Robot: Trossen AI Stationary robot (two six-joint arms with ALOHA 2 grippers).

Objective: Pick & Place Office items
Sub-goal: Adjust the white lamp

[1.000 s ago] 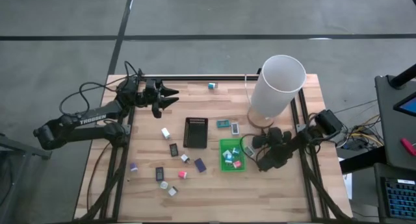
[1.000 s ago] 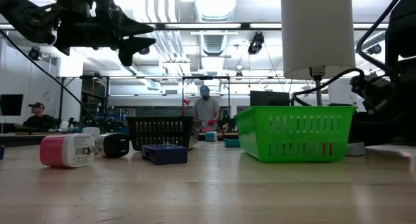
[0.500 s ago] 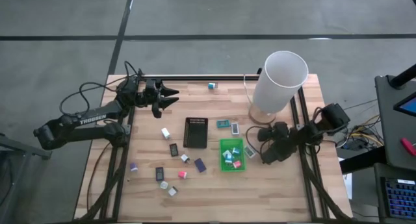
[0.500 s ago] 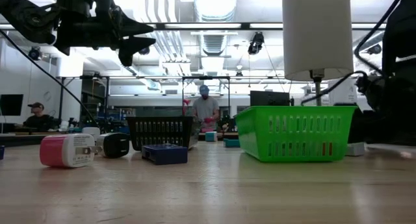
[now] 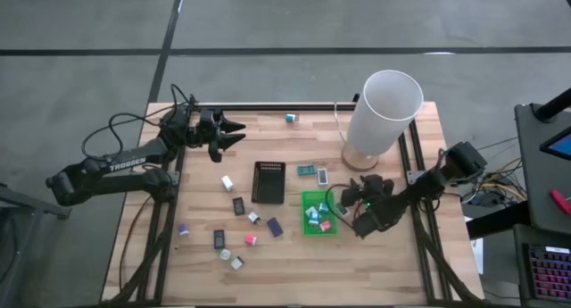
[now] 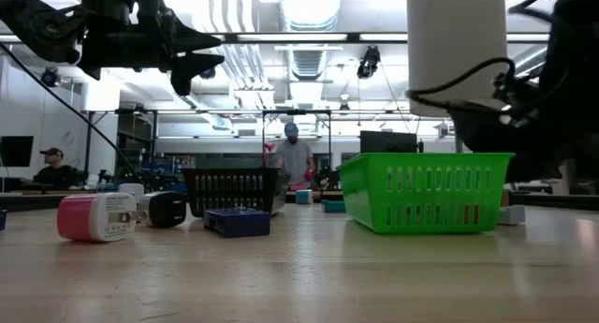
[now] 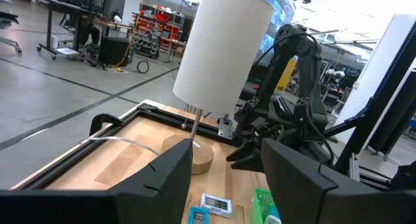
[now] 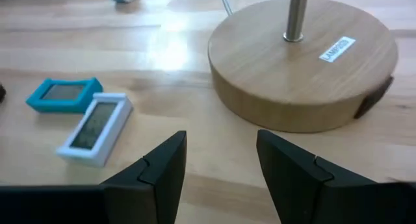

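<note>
Here, white display device just beyond right gripper [image 8: 218, 169].

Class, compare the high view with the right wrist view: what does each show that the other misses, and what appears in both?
Only the high view shows the green tray, the black tray, the left gripper hanging open and the lamp's white shade. Only the right wrist view shows the label on the lamp base. Both show the lamp base, the teal display device and the white one beside it.
</note>
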